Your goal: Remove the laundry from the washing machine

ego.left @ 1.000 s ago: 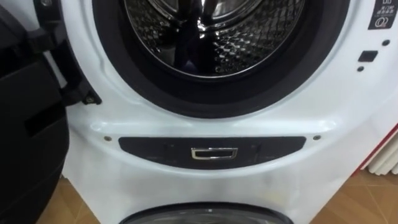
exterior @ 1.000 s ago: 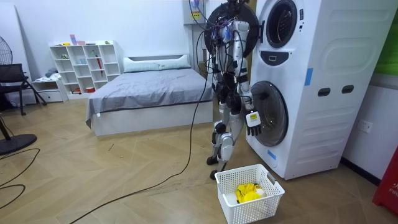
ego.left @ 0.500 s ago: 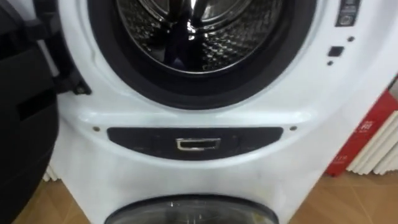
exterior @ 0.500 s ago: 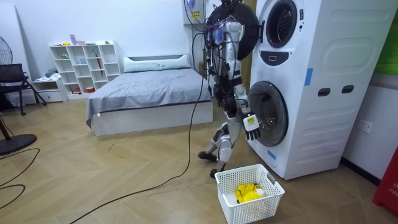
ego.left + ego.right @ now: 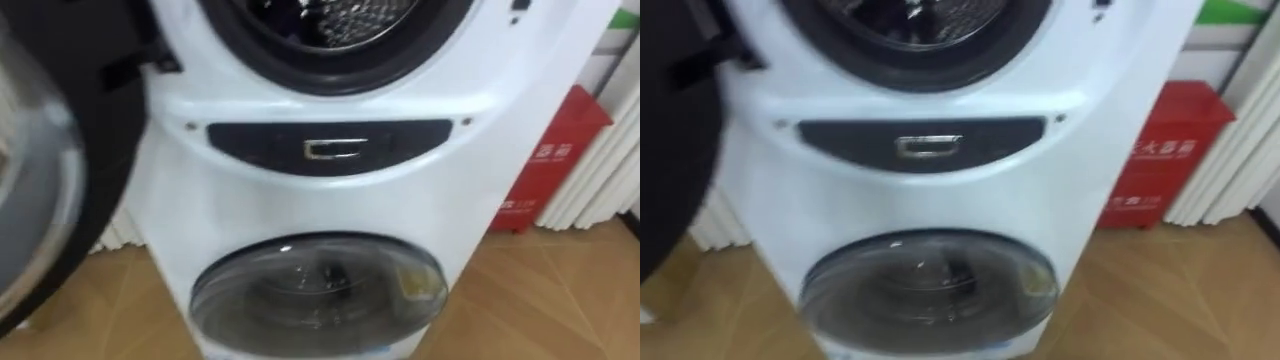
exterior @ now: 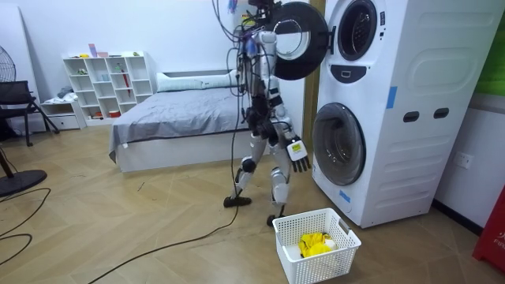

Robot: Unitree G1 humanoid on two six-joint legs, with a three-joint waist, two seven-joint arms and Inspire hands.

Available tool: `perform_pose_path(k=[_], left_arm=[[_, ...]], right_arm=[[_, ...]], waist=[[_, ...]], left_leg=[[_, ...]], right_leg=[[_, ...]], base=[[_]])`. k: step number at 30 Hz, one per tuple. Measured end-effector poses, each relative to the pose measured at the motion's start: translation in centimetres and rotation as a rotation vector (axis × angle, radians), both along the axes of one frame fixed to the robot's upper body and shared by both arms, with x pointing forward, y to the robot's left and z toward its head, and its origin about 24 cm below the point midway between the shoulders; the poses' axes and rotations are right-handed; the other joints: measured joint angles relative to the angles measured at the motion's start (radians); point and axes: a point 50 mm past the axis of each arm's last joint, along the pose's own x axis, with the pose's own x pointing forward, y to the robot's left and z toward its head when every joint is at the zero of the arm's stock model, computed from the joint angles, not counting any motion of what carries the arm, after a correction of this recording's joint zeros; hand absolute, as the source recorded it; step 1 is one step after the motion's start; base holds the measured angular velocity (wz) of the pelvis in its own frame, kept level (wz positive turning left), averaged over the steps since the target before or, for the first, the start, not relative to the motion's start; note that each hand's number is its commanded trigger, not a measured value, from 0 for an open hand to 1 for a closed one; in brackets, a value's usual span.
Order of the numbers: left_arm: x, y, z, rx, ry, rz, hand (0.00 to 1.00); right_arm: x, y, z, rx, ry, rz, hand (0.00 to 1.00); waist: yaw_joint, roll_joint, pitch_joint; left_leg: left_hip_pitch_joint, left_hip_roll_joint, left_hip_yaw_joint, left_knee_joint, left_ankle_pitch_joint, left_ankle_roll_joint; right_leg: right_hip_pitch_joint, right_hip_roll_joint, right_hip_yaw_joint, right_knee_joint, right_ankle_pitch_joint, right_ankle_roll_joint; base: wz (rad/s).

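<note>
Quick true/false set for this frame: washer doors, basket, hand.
1. The upper door is open. True.
2. The lower door is open. False: it is shut.
3. The white basket on the floor is empty. False: a yellow cloth lies in it.
4. The right hand holds a garment. False: it hangs open beside the robot, holding nothing.
5. A red box stands on the floor to the right of the machine. True.
</note>
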Motion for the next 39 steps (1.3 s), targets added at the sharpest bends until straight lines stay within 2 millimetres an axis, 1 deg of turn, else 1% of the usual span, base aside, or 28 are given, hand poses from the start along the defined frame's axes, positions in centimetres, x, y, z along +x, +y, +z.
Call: perform_pose_path(k=[1, 2, 3, 4, 5, 6, 7, 8, 9, 10, 11, 12, 13, 14, 16, 19, 20, 21, 22, 24, 26, 28, 32, 33, 34, 35, 36, 39], left_arm=[[-1.1, 0.3, -0.3, 0.006, 0.028, 0.009, 0.00], [-1.5, 0.5, -0.4, 0.009, 0.039, 0.013, 0.00], [-2.3, 0.7, -0.6, 0.012, 0.063, 0.023, 0.00], [-2.9, 1.0, -0.8, 0.013, 0.083, 0.041, 0.00], [-3.1, 1.0, -0.8, 0.014, 0.087, 0.044, 0.00], [-3.2, 1.1, -0.8, 0.018, 0.086, 0.047, 0.00], [-3.1, 1.0, -0.8, 0.015, 0.076, 0.046, 0.00], [-3.1, 1.0, -0.8, 0.013, 0.071, 0.045, 0.00], [-3.1, 1.0, -0.8, 0.012, 0.062, 0.045, 0.00], [-3.2, 1.2, -0.7, 0.015, 0.056, 0.061, 0.00], [-3.4, 1.4, -0.7, 0.020, 0.055, 0.074, 0.00], [-3.8, 1.7, -0.8, 0.029, 0.060, 0.105, 0.00], [-4.2, 1.9, -0.8, 0.024, 0.064, 0.135, 0.00], [-4.3, 1.9, -0.9, 0.022, 0.065, 0.146, 0.00], [-4.8, 2.3, -0.9, 0.022, 0.066, 0.185, 0.00], [-5.6, 2.6, -0.9, 0.033, 0.060, 0.225, 0.00], [-5.8, 2.6, -1.0, 0.033, 0.064, 0.232, 0.00], [-6.1, 2.6, -1.0, 0.025, 0.069, 0.257, 0.00], [-6.4, 2.5, -1.1, 0.010, 0.071, 0.294, 0.00], [-6.7, 2.6, -1.1, -0.002, 0.073, 0.323, 0.00], [-6.9, 2.6, -1.2, -0.006, 0.076, 0.336, 0.00], [-6.9, 2.6, -1.2, -0.013, 0.075, 0.352, 0.00], [-7.0, 2.5, -1.2, -0.027, 0.072, 0.396, 0.00], [-7.3, 2.5, -1.3, -0.037, 0.076, 0.422, 0.00], [-7.5, 2.5, -1.3, -0.045, 0.077, 0.444, 0.00], [-7.5, 2.5, -1.3, -0.049, 0.077, 0.456, 0.00], [-7.5, 2.6, -1.3, -0.049, 0.076, 0.469, 0.00], [-7.6, 3.2, -1.2, -0.041, 0.071, 0.499, 0.00]], right_arm=[[-0.2, 0.0, -0.1, 0.003, 0.005, -0.001, 0.00], [-0.3, 0.0, -0.1, 0.006, 0.005, -0.004, 0.00], [-0.5, 0.0, -0.1, 0.016, 0.007, -0.017, 0.00], [-0.7, 0.1, -0.2, 0.032, 0.006, -0.042, 0.00], [-0.9, 0.1, -0.2, 0.040, 0.007, -0.055, 0.00], [-1.1, 0.1, -0.3, 0.051, 0.007, -0.071, 0.00], [-1.3, 0.1, -0.3, 0.051, 0.012, -0.072, 0.00], [-1.5, 0.0, -0.3, 0.049, 0.017, -0.073, 0.00], [-1.9, 0.0, -0.4, 0.045, 0.023, -0.069, 0.00], [-2.1, 0.1, -0.5, 0.043, 0.031, -0.056, 0.00], [-2.1, 0.2, -0.5, 0.044, 0.034, -0.050, 0.00], [-2.0, 0.4, -0.6, 0.046, 0.037, -0.033, 0.00], [-2.2, 0.5, -0.6, 0.047, 0.041, -0.027, 0.00], [-2.2, 0.5, -0.6, 0.046, 0.041, -0.026, 0.00], [-2.3, 0.6, -0.7, 0.049, 0.046, -0.025, 0.00], [-2.6, 0.7, -0.7, 0.047, 0.054, -0.025, 0.00], [-2.6, 0.7, -0.7, 0.046, 0.055, -0.024, 0.00], [-2.5, 0.7, -0.7, 0.045, 0.054, -0.020, 0.00], [-2.7, 0.7, -0.8, 0.046, 0.060, -0.016, 0.00], [-3.1, 0.7, -0.9, 0.046, 0.075, -0.016, 0.00], [-3.2, 0.7, -0.9, 0.046, 0.079, -0.017, 0.00], [-3.4, 0.7, -0.9, 0.044, 0.085, -0.019, 0.00], [-3.5, 0.7, -1.0, 0.039, 0.087, -0.015, 0.00], [-3.5, 0.7, -1.0, 0.032, 0.087, -0.014, 0.00], [-3.5, 0.6, -0.9, 0.025, 0.087, -0.017, 0.00], [-3.5, 0.6, -0.9, 0.019, 0.088, -0.017, 0.00], [-3.6, 0.5, -0.9, 0.014, 0.089, -0.018, 0.00], [-3.7, 0.4, -0.9, -0.002, 0.084, -0.001, 0.00]], waist=[[0.000, -0.008, -0.0028], [-0.002, -0.012, -0.0015], [-0.010, -0.018, 0.0013], [-0.021, -0.016, 0.0014], [-0.030, -0.013, 0.0028], [-0.045, -0.016, 0.0001], [-0.041, -0.022, -0.0018], [-0.033, -0.023, -0.0026], [-0.013, -0.028, -0.0038], [0.009, -0.042, -0.0020], [0.019, -0.054, -0.0043], [0.034, -0.057, -0.0037], [0.055, -0.061, -0.0069], [0.068, -0.057, -0.0060], [0.063, -0.055, -0.0048], [0.066, -0.060, -0.0077], [0.066, -0.063, -0.0068], [0.067, -0.060, -0.0085], [0.065, -0.065, -0.0060], [0.065, -0.069, -0.0079], [0.061, -0.070, -0.0068], [0.061, -0.072, -0.0084], [0.065, -0.073, -0.0077], [0.064, -0.073, -0.0074], [0.061, -0.071, -0.0011], [0.061, -0.071, 0.0021], [0.059, -0.071, 0.0032], [0.061, -0.072, 0.0055]], left_leg=[[-0.010, -0.030, 0.005, -0.003, 0.015, 0.027], [-0.014, -0.044, 0.013, -0.003, 0.023, 0.042], [-0.025, -0.065, 0.044, -0.001, 0.035, 0.063], [-0.034, -0.067, 0.098, 0.003, 0.043, 0.076], [-0.037, -0.064, 0.115, 0.003, 0.048, 0.076], [-0.038, -0.063, 0.134, -0.011, 0.071, 0.077], [-0.026, -0.065, 0.145, -0.051, 0.105, 0.076], [-0.016, -0.066, 0.149, -0.071, 0.120, 0.074], [-0.003, -0.066, 0.172, -0.100, 0.140, 0.068], [-0.004, -0.069, 0.198, -0.105, 0.148, 0.061], [-0.008, -0.072, 0.208, -0.104, 0.149, 0.058], [-0.011, -0.076, 0.225, -0.101, 0.153, 0.050], [-0.015, -0.073, 0.245, -0.099, 0.156, 0.040], [-0.020, -0.067, 0.257, -0.096, 0.156, 0.035], [-0.032, -0.050, 0.259, -0.092, 0.166, 0.019], [-0.030, -0.031, 0.256, -0.100, 0.172, 0.003], [-0.030, -0.029, 0.248, -0.100, 0.172, 0.001], [-0.030, -0.025, 0.237, -0.100, 0.174, -0.003], [-0.030, -0.020, 0.235, -0.100, 0.174, -0.005], [-0.030, -0.017, 0.228, -0.100, 0.173, -0.006], [-0.032, -0.017, 0.217, -0.100, 0.173, -0.007], [-0.036, -0.018, 0.210, -0.100, 0.173, -0.007], [-0.040, -0.018, 0.191, -0.101, 0.173, -0.007], [-0.039, -0.018, 0.190, -0.101, 0.173, -0.007], [-0.029, -0.018, 0.186, -0.104, 0.173, -0.007], [-0.022, -0.018, 0.184, -0.108, 0.173, -0.007], [-0.017, -0.017, 0.181, -0.110, 0.173, -0.007], [-0.001, -0.017, 0.180, -0.120, 0.173, -0.007]], right_leg=[[0.005, -0.022, 0.019, -0.035, 0.042, 0.012], [0.008, -0.034, 0.026, -0.049, 0.061, 0.020], [0.015, -0.058, 0.044, -0.067, 0.092, 0.036], [0.019, -0.079, 0.049, -0.026, 0.067, 0.049], [0.018, -0.085, 0.048, 0.038, 0.017, 0.051], [0.027, -0.099, 0.047, 0.162, -0.080, 0.044], [0.060, -0.101, 0.051, 0.251, -0.153, 0.046], [0.086, -0.098, 0.053, 0.276, -0.180, 0.049], [0.147, -0.095, 0.060, 0.286, -0.228, 0.050], [0.204, -0.095, 0.075, 0.260, -0.268, 0.047], [0.227, -0.092, 0.079, 0.229, -0.282, 0.053], [0.255, -0.079, 0.083, 0.138, -0.292, 0.061], [0.265, -0.068, 0.078, 0.067, -0.292, 0.056], [0.265, -0.059, 0.081, 0.044, -0.287, 0.040], [0.263, -0.028, 0.087, -0.009, -0.260, 0.020], [0.264, 0.000, 0.104, -0.030, -0.250, 0.004], [0.265, 0.003, 0.106, -0.035, -0.248, 0.000], [0.267, 0.010, 0.110, -0.041, -0.246, -0.005], [0.275, 0.015, 0.106, -0.055, -0.243, -0.009], [0.284, 0.020, 0.103, -0.072, -0.240, -0.012], [0.291, 0.021, 0.098, -0.080, -0.240, -0.013], [0.297, 0.021, 0.091, -0.089, -0.240, -0.012], [0.297, 0.022, 0.077, -0.089, -0.240, -0.013], [0.303, 0.022, 0.074, -0.089, -0.240, -0.013], [0.318, 0.022, 0.071, -0.092, -0.240, -0.013], [0.324, 0.023, 0.068, -0.092, -0.240, -0.012], [0.331, 0.023, 0.062, -0.093, -0.240, -0.012], [0.341, 0.023, 0.064, -0.094, -0.240, -0.012]], base=[[0.00], [0.13], [0.39], [0.55], [0.76], [0.81], [0.70], [0.45], [0.08], [-0.09], [-0.41], [-0.67], [-0.75], [-0.64], [-0.28], [-0.17], [-0.19], [-0.13], [-0.08], [0.02], [0.09], [0.10], [0.03], [0.07], [0.07], [0.14], [0.10], [0.02]])
